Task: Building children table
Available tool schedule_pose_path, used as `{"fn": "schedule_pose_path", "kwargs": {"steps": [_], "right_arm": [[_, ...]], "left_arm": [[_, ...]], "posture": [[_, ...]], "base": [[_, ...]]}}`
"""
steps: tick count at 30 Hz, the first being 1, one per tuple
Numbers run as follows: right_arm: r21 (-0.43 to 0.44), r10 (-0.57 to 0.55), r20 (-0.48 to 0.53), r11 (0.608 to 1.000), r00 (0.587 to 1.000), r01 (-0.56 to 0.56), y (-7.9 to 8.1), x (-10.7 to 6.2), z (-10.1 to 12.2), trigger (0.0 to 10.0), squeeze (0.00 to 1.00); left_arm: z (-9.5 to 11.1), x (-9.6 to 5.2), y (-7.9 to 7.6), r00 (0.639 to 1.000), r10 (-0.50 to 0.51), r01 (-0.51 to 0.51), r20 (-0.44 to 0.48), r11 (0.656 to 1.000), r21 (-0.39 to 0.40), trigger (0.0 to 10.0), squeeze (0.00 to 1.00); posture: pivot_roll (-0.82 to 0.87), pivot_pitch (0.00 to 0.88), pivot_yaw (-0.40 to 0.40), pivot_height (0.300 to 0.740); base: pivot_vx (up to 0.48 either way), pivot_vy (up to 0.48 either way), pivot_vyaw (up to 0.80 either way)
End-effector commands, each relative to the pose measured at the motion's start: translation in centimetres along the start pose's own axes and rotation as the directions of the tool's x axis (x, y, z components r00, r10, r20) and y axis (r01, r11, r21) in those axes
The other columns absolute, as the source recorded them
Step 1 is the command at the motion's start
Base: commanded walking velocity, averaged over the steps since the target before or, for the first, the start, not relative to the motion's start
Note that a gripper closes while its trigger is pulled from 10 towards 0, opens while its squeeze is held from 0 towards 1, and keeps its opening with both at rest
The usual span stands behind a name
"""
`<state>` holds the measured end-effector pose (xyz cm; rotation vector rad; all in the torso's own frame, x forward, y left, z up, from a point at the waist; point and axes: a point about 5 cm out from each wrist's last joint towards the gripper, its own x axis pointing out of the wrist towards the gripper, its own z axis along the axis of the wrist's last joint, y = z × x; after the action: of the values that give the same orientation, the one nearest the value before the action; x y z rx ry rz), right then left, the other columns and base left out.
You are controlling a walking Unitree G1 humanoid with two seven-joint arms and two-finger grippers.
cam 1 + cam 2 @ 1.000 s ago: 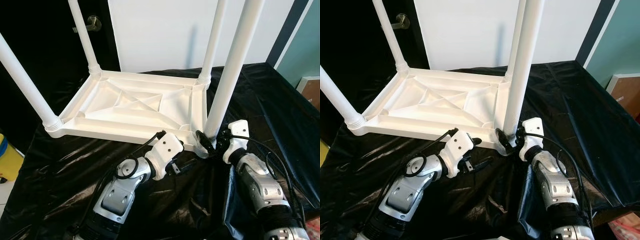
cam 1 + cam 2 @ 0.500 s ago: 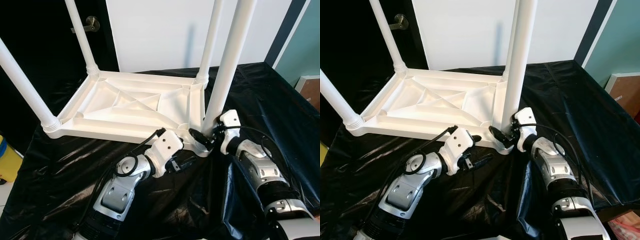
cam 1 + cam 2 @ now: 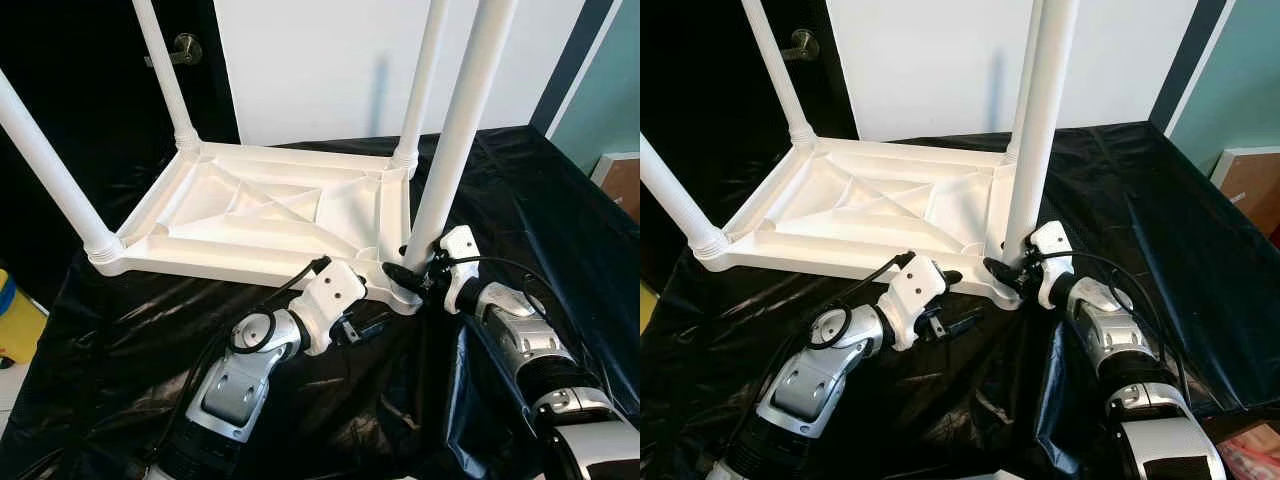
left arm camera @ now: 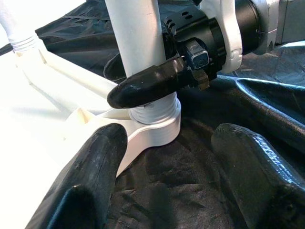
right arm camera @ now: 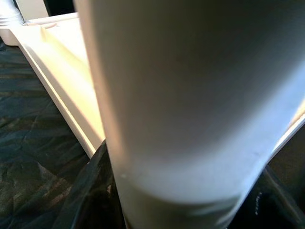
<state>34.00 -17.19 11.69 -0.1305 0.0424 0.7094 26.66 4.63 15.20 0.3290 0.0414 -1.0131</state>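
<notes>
A white plastic children's table (image 3: 260, 215) lies upside down on a black sheet (image 3: 520, 190), its legs pointing up. My right gripper (image 3: 408, 272) is shut on the base of the near right leg (image 3: 455, 130), just above its corner socket; one black finger (image 4: 147, 86) crosses the front of the leg (image 4: 136, 43). The leg (image 5: 190, 95) looms large and blurred in the right wrist view. My left gripper (image 3: 366, 324) hovers open over the sheet just in front of that corner, its fingers (image 4: 95, 167) spread and holding nothing.
A dark door with a metal handle (image 3: 185, 45) and a white wall stand behind the table. A yellow object (image 3: 15, 320) sits on the floor at left, a cardboard box (image 3: 622, 180) at right. The sheet drops off at left and right.
My right wrist has turned and swung in closer to the base of the near right leg. The left arm has barely moved.
</notes>
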Motion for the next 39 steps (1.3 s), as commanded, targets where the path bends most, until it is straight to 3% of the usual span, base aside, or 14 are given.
{"fn": "schedule_pose_path", "kwargs": {"steps": [1,7,9,11,13,14,16,20,26,37,38,39], "right_arm": [[0.04,-0.033,-0.028,0.999,0.999,0.034,-0.2,-0.1,-0.6,10.0,0.0],[0.056,-0.101,-0.022,0.993,0.995,0.102,-0.2,-0.2,-0.7,10.0,0.0],[0.082,-0.233,-0.03,0.968,0.972,0.235,0.4,-0.1,-0.9,10.0,0.0],[0.082,-0.233,-0.03,0.968,0.972,0.235,0.4,-0.1,-0.9,10.0,0.0],[0.151,-0.404,-0.066,0.9,0.912,0.41,1.6,0.3,-1.3,10.0,0.0],[0.151,-0.404,-0.066,0.9,0.912,0.41,1.6,0.3,-1.3,10.0,0.0],[0.196,-0.497,-0.08,0.842,0.864,0.503,3.5,1.1,-1.3,10.0,0.0],[0.241,-0.642,-0.097,0.727,0.761,0.643,5.2,2.0,-1.0,10.0,0.0],[0.309,-0.619,-0.084,0.729,0.781,0.611,7.1,2.5,-0.4,10.0,0.0],[0.26,-0.65,-0.036,0.727,0.759,0.636,6.5,1.7,0.7,10.0,0.0],[0.256,-0.656,-0.026,0.725,0.755,0.639,6.3,1.6,0.9,10.0,0.62],[0.256,-0.656,-0.026,0.725,0.755,0.639,6.3,1.6,0.9,10.0,0.62]], "left_arm": [[-0.1,0.0,0.4,0.998,0.06,-0.06,-0.008,0.998,0.002,10.0,0.0],[0.0,0.0,0.3,0.998,0.059,-0.059,-0.008,0.998,0.004,10.0,0.0],[-0.1,-0.1,0.1,0.998,0.065,-0.065,-0.009,0.998,-0.001,10.0,0.0],[-0.1,-0.1,0.1,0.998,0.065,-0.065,-0.009,0.998,-0.001,10.0,0.0],[-0.2,-0.2,-0.2,0.998,0.066,-0.066,-0.011,0.998,-0.009,10.0,0.0],[-0.2,-0.2,-0.2,0.998,0.066,-0.066,-0.011,0.998,-0.009,10.0,0.0],[-0.3,-0.2,-0.3,0.998,0.065,-0.065,-0.013,0.998,-0.015,10.0,0.0],[-0.3,-0.2,-0.4,0.998,0.059,-0.059,-0.015,0.998,-0.012,10.0,0.0],[-0.4,-0.3,-0.4,0.998,0.066,-0.066,-0.018,0.998,-0.014,10.0,0.0],[-0.3,-0.3,-0.5,0.998,0.06,-0.06,-0.014,0.998,-0.008,10.0,0.0],[-0.3,-0.2,-0.5,0.998,0.059,-0.059,-0.014,0.998,-0.008,10.0,0.0],[-0.3,-0.2,-0.5,0.998,0.059,-0.059,-0.014,0.998,-0.008,10.0,0.0]], "posture": [[-0.02,0.003,-0.004,0.74],[-0.01,0.004,-0.015,0.74],[-0.01,0.009,-0.027,0.74],[-0.01,0.009,-0.027,0.74],[0.0,0.011,-0.035,0.74],[0.0,0.011,-0.035,0.74],[-0.01,0.012,-0.032,0.74],[0.0,0.008,-0.038,0.74],[0.0,0.0,-0.04,0.74],[0.0,0.0,-0.034,0.74],[0.0,0.0,-0.034,0.74],[0.0,0.0,-0.034,0.74]], "base": [[0.0,0.0,0.0],[0.0,0.0,0.0],[0.0,0.0,0.0],[0.0,0.0,0.0],[0.0,0.0,0.0],[0.0,0.0,0.0],[0.0,0.0,0.0],[0.0,0.0,0.0],[0.0,0.0,0.0],[0.0,0.0,0.0],[0.0,0.0,0.0],[0.0,0.0,0.0]]}}
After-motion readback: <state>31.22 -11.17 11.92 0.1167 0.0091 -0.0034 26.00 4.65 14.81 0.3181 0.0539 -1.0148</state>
